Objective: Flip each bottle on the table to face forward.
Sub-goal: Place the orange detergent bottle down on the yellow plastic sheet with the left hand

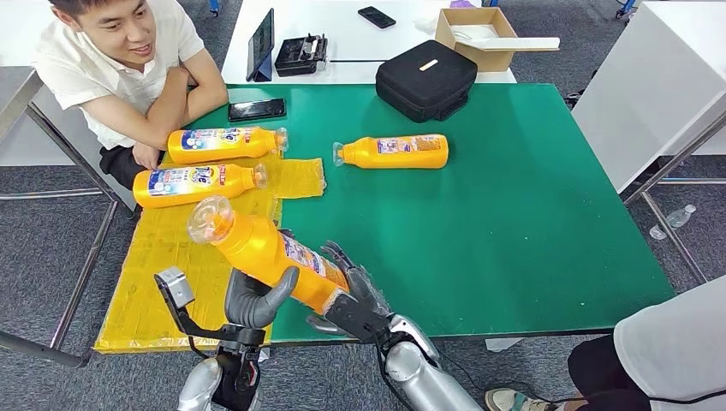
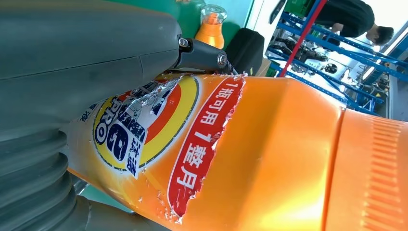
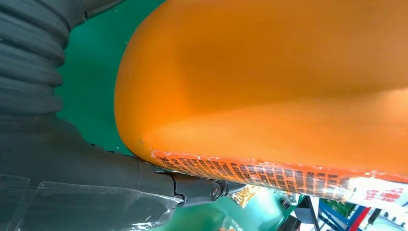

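Our left hand (image 1: 257, 301) holds the orange bottle (image 1: 265, 253) up over the near bench (image 1: 531, 214) edge, so we should turn it slowly, gripping tight.

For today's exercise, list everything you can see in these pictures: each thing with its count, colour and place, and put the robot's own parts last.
held bottle: one, orange, lifted over the table's near edge, gripped by the left hand
lying bottles: three, orange; two on the yellow sheet, one on bare green
yellow sheet: one, table's left part
table: one, green top
phone: one, black, far left edge of green top
black case: one, far edge
cardboard box: one, brown, on white table behind
person: one, white shirt, seated far left
left hand: grey, holds the bottle
right hand: dark, open at the bottle's base
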Tool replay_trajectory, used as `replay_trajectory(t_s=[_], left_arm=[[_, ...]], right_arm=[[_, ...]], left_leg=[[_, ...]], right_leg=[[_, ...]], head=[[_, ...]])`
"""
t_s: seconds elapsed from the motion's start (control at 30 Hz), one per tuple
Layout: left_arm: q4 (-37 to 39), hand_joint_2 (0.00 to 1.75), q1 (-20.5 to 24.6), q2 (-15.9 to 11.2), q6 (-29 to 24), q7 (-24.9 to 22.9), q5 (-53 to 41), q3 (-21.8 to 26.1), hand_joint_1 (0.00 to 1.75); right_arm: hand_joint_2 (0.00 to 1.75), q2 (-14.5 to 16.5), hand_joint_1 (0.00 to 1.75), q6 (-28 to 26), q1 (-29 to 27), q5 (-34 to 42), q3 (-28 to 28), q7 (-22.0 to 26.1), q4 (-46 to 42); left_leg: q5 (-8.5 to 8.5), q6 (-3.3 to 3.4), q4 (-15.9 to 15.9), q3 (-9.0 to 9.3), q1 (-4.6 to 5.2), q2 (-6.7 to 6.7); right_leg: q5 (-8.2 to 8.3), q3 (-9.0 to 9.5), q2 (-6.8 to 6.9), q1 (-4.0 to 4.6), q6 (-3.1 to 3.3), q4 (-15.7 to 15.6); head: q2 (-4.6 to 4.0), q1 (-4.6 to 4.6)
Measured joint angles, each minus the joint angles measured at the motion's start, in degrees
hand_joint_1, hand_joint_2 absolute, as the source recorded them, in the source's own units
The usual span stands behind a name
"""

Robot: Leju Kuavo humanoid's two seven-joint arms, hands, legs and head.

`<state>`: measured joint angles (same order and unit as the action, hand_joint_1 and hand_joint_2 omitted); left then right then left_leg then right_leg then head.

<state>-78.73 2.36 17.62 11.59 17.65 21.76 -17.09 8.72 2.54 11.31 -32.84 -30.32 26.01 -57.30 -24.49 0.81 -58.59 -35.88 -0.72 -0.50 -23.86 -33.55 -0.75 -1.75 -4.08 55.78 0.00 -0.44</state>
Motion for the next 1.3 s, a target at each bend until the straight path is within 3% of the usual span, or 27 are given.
replay_trajectory(t_s=[0.23, 0.43, 0.5, 0.57, 0.67, 0.8, 0.9, 0.97, 1.07, 1.17, 1.3], left_arm=[[-1.13, 1.75, -0.19, -0.08, -4.74, 1.52, -9.58, -0.11, 1.75], [-4.50, 1.75, -0.48, -0.27, -19.59, 2.50, -44.04, 0.15, 1.75], [-6.90, 1.75, -0.94, -0.32, -20.97, 1.67, -52.24, 1.20, 1.75], [-9.86, 1.75, -1.66, -0.18, -16.96, 0.50, -51.15, 3.31, 1.75], [-12.40, 1.75, -2.48, 0.34, -11.22, -0.33, -37.69, 6.24, 1.75], [-13.20, 1.75, -2.94, 0.69, -9.18, -0.40, -29.11, 8.10, 1.75], [-13.56, 1.75, -3.05, 0.79, -10.74, 0.44, -31.70, 8.64, 1.75], [-14.12, 1.75, -2.98, 0.78, -15.45, 0.96, -41.34, 8.71, 1.75], [-14.79, 1.75, -2.37, 0.47, -23.91, -1.00, -67.28, 8.22, 1.75], [-13.06, 1.75, -0.93, -0.47, -28.70, -3.86, -90.14, 6.59, 1.75], [-7.32, 1.75, 1.43, -2.06, -32.82, -6.72, -102.31, 4.30, 1.75]], right_arm=[[1.75, 0.25, 0.00, -2.78, -1.10, -3.59, 0.34, -1.77, 0.15], [1.75, -0.13, 0.00, -13.95, -3.77, -18.08, 3.23, -8.12, -0.44], [1.75, -0.44, 0.00, -18.41, -5.09, -24.40, 6.12, -11.09, -2.84], [1.75, -0.67, 0.00, -17.91, -6.42, -27.10, 10.51, -10.95, -6.53], [1.75, -0.22, 0.00, -13.66, -7.89, -26.50, 16.56, -6.82, -10.35], [1.75, 1.13, 0.00, -12.69, -9.05, -24.78, 20.24, -3.42, -12.40], [1.75, 1.51, 0.00, -12.75, -9.55, -24.16, 21.12, -2.82, -13.39], [1.75, 1.61, 0.00, -12.81, -9.98, -24.10, 21.40, -2.78, -14.15], [1.75, 1.67, 0.00, -12.94, -10.27, -24.44, 21.47, -2.84, -15.07], [1.75, 1.53, 0.00, -13.37, -9.48, -24.59, 20.85, -2.88, -15.08], [1.75, 0.96, 0.00, -14.81, -7.87, -24.70, 19.73, -2.89, -14.55]], left_leg=[[0.00, 0.00, 0.00, -0.01, 0.00, -0.01], [0.00, 0.00, 0.00, -0.04, 0.01, -0.02], [0.00, 0.00, 0.00, -0.05, 0.01, -0.02], [0.00, 0.00, 0.00, -0.06, 0.02, -0.02], [-0.01, 0.00, 0.00, -0.06, 0.01, -0.02], [0.00, 0.00, 0.00, -0.06, -0.01, -0.03], [0.00, 0.00, 0.00, -0.06, -0.03, -0.01], [0.00, 0.00, 0.00, -0.06, -0.02, -0.02], [0.00, 0.00, 0.00, -0.06, 0.00, -0.05], [0.01, 0.01, 0.00, -0.06, 0.02, -0.04], [0.06, 0.06, 0.00, -0.06, 0.02, -0.04]], right_leg=[[0.00, -0.01, 0.00, 0.00, 0.00, 0.00], [0.00, -0.02, 0.01, 0.00, 0.00, 0.00], [0.00, -0.02, 0.01, -0.01, 0.00, 0.00], [0.00, -0.02, 0.01, -0.01, 0.00, -0.01], [0.00, -0.03, 0.01, -0.01, 0.00, -0.01], [0.00, -0.05, 0.03, 0.02, 0.00, 0.00], [0.00, -0.05, 0.03, 0.02, 0.00, 0.00], [0.00, -0.05, 0.03, 0.01, 0.00, 0.00], [0.00, -0.03, 0.04, 0.00, 0.00, 0.00], [0.01, -0.03, 0.04, -0.02, -0.01, -0.01], [0.02, -0.03, 0.04, -0.01, -0.01, 0.00]], head=[[0.00, 0.00], [0.00, 0.01], [0.00, 0.01], [0.00, 0.02], [0.00, 0.03], [0.00, 0.02], [0.00, 0.02], [0.00, 0.02], [0.00, 0.02], [0.00, 0.02], [0.00, 0.02]])
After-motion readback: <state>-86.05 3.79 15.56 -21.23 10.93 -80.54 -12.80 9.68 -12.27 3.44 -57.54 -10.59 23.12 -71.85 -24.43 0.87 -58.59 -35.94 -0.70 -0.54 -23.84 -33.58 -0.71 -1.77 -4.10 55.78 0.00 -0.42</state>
